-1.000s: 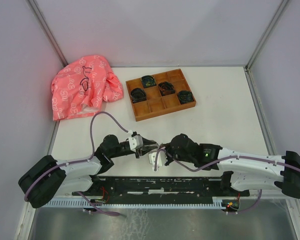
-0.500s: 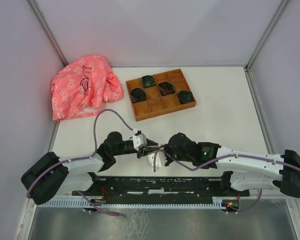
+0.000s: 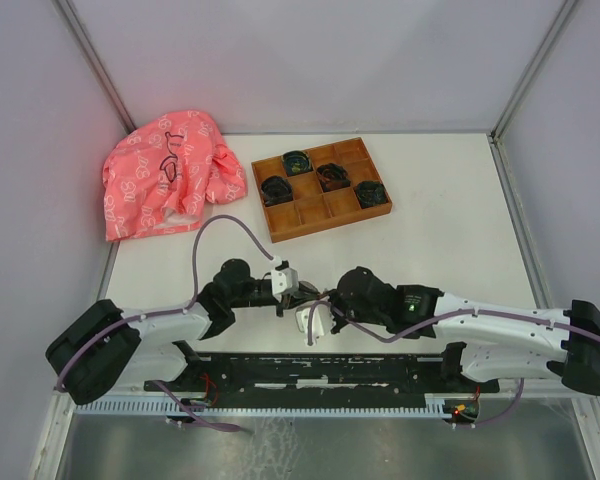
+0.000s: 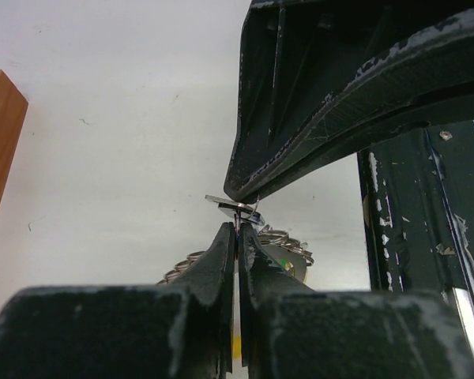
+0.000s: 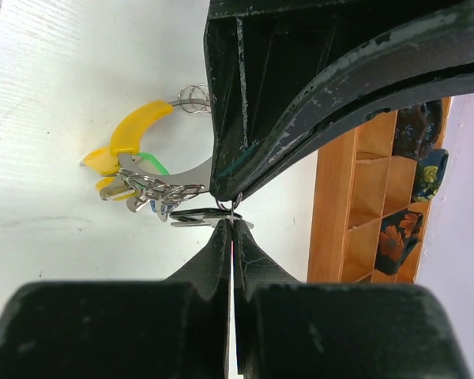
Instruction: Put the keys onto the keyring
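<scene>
My two grippers meet tip to tip low over the near middle of the table. The left gripper (image 3: 302,292) (image 4: 237,229) is shut on a small wire ring (image 5: 231,204). From the opposite side, the right gripper (image 3: 318,300) (image 5: 231,223) is shut on that same ring. A flat dark key (image 5: 197,215) (image 4: 227,205) hangs from the ring, lying level beside the tips. The keyring (image 5: 182,172), a grey loop with a yellow tag (image 5: 138,130), a green tag (image 5: 152,163) and a cluster of split rings (image 5: 154,189) (image 4: 288,239), hangs in the air just beyond. A speck of blue shows among those rings.
A wooden tray (image 3: 280,222) (image 5: 332,213) of compartments with dark coiled bundles stands behind the grippers, at the back middle. A pink cloth (image 3: 170,180) is heaped at the back left. The arms' black base rail (image 3: 320,370) runs along the near edge.
The left arm has slid a little to the right, up to the right gripper, and its jaws have gone from open to shut. The right arm has held still.
</scene>
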